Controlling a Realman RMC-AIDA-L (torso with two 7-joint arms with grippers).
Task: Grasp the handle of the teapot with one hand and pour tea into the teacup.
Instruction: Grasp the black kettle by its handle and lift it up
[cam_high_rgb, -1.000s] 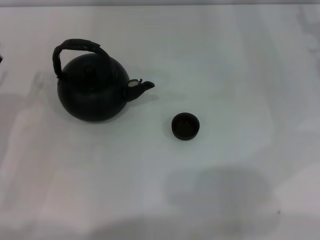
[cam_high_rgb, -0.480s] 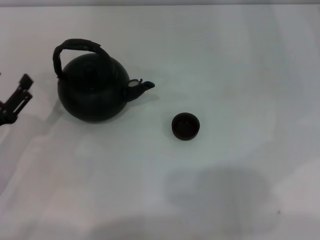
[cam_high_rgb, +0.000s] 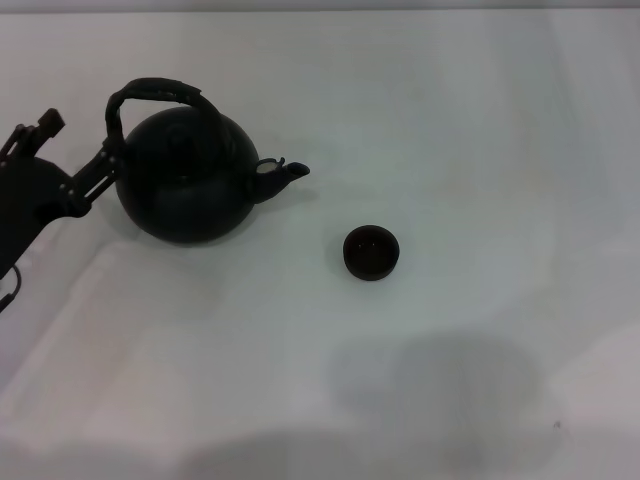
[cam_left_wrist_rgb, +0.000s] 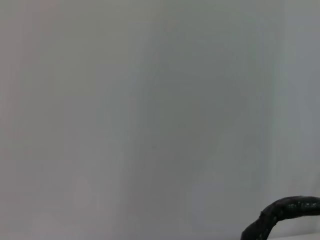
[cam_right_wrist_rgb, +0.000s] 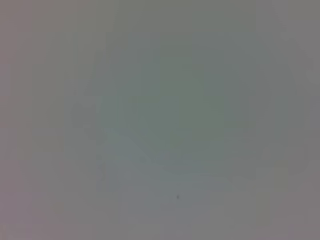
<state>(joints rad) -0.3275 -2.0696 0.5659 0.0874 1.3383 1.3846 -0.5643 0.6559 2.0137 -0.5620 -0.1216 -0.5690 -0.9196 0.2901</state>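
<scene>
Left gripper (cam_high_rgb: 72, 145) now in beside teapot (cam_high_rgb: 185, 180), on side away from spout; a second ago farther off. Fingers spread, holding nothing, short of handle (cam_high_rgb: 150, 90). Teacup (cam_high_rgb: 371, 251) beyond spout, well apart. Grasp pending.

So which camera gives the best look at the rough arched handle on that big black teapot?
The head view: the dark, rough arched handle shows whole, rising over the round black teapot, with the left tool close beside it. The left wrist view catches only a short piece at its edge. The right wrist view shows none.
</scene>
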